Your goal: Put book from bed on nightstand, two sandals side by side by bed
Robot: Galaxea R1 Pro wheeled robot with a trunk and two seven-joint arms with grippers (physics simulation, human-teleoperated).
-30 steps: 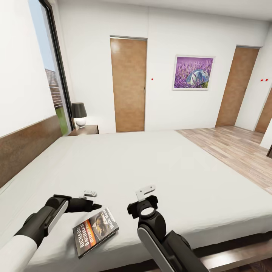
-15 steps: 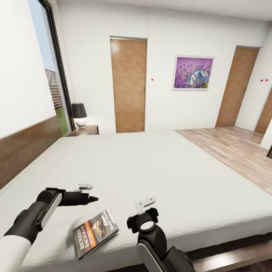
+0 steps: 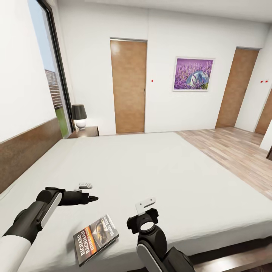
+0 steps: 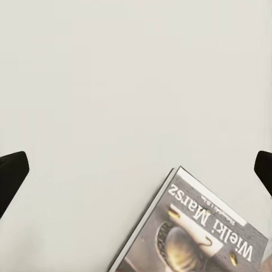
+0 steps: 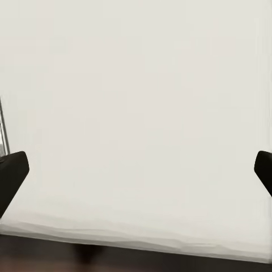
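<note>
The left gripper's fingers [image 4: 12, 173] stand spread wide in the left wrist view, a dark tip at each side of the frame with nothing between them but pale mattress and a corner of the book [image 4: 198, 232]. The right gripper's fingers [image 5: 11, 173] are spread the same way over bare mattress, holding nothing.

The book [image 3: 95, 234] lies flat, cover up, near the front edge of the bed [image 3: 158, 166], towards its front left corner, between the 2 arms. The step in hand looks like the first 1: picking the book up. It is not yet grasped.

The left gripper [image 3: 88, 197] hovers just beyond the book, its forearm reaching in low from the left and pointing across the bed. The right gripper [image 3: 145, 204] sits to the book's right, its wrist raised and aimed forward over the mattress.

As a judgement, the next move calls for the left gripper to draw back over the book and drop so 1 finger gets under an edge; a thin paperback on soft bedding leaves little to catch. A nightstand [image 3: 86, 130] with a lamp [image 3: 79, 115] stands at the bed's far left corner.
</note>
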